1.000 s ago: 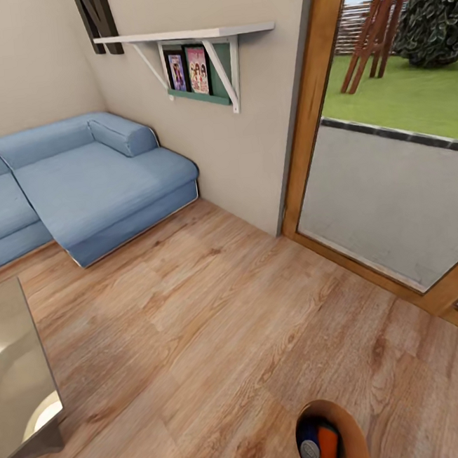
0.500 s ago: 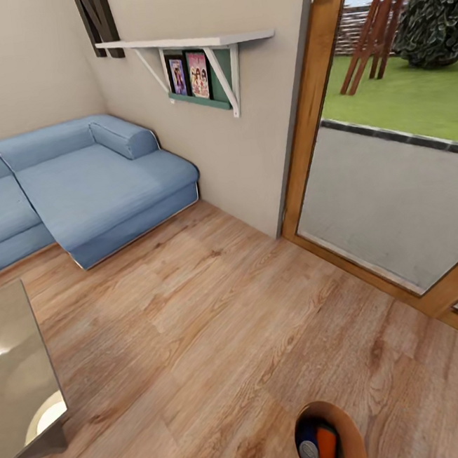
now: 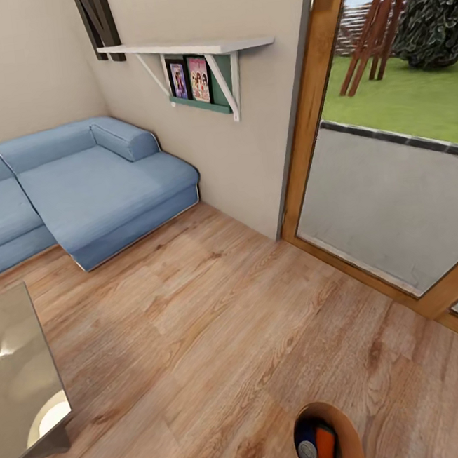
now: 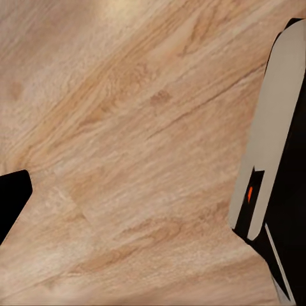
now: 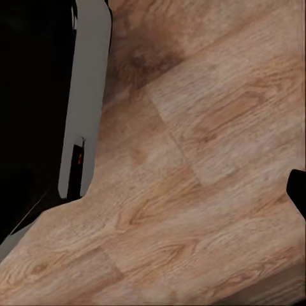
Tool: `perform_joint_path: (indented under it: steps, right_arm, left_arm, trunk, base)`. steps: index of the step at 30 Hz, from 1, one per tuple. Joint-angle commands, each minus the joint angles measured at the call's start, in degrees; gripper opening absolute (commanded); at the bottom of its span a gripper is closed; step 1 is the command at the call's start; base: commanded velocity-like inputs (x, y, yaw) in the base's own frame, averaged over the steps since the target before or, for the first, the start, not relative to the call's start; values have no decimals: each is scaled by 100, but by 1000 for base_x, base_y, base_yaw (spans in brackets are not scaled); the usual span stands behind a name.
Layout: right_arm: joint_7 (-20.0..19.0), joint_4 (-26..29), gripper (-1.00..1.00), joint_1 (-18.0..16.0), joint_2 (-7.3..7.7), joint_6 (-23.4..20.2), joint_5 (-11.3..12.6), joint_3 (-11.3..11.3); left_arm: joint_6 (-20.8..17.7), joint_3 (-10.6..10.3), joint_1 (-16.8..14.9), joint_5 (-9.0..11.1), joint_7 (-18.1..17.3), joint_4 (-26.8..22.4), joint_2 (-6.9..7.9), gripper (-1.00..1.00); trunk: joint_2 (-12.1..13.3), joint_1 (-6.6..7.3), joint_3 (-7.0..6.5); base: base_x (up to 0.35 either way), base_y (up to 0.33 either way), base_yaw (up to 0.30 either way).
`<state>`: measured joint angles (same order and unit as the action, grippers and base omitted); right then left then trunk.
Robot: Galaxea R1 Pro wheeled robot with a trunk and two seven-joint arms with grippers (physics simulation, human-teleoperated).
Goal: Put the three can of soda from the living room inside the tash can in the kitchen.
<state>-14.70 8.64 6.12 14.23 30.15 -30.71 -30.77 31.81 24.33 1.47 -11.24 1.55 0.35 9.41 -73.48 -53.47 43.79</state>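
Glass of a low table [image 3: 18, 371] shows at the head view's left edge, a blue sofa [image 3: 83, 184] behind it against the wall, a white shelf [image 3: 189, 48] with framed pictures above, and a glazed wooden door frame [image 3: 309, 115] giving onto a lawn at the right. At the bottom edge, right of centre, sits the tash can [image 3: 347, 432], brown inside, holding an orange can [image 3: 326, 444] and a blue can [image 3: 307, 446] with a silvery top, side by side; a third cannot be made out. These cans are probably light, rigid and smooth, best pinched across the middle of the body. Both wrist views look down on wooden floor [image 4: 127, 159] beside the robot's body, suggesting lowered arms; whether either end effector is apart or together cannot be told.
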Motion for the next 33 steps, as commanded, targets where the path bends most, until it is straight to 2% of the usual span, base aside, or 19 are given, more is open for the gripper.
perform_joint_path:
  steps: [1, 8, 25, 28, 33]
  right_arm:
    - [75, -17, 100, -2, -3, 0, -4, 0]
    - [200, -112, 100, -4, -19, 0, -21, 0]
    - [213, -139, 100, -7, -62, 0, -17, 2]
    - [213, -117, 100, -23, -277, -13, -27, 8]
    - [179, -133, 100, -30, -354, -24, -31, 9]
  left_arm:
    - [-1, -3, 4, -1, 20, 0, 0, 100]
    - [13, -5, 6, 16, 60, 0, -8, 100]
    - [13, -4, 11, 6, 60, 0, -13, 100]
    - [10, -7, 11, -14, 56, 0, -24, 100]
    - [-18, -12, 11, -37, 2, 0, -38, 100]
  trunk:
    - [42, 23, -19]
    - [322, 176, -144]
    - [1004, 550, -450]
    - [1124, 616, -503]
    - [1325, 725, -593]
  base:
    - [0, 0, 0]
    - [0, 0, 0]
    - [0, 0, 0]
    - [0, 0, 0]
    - [0, 0, 0]
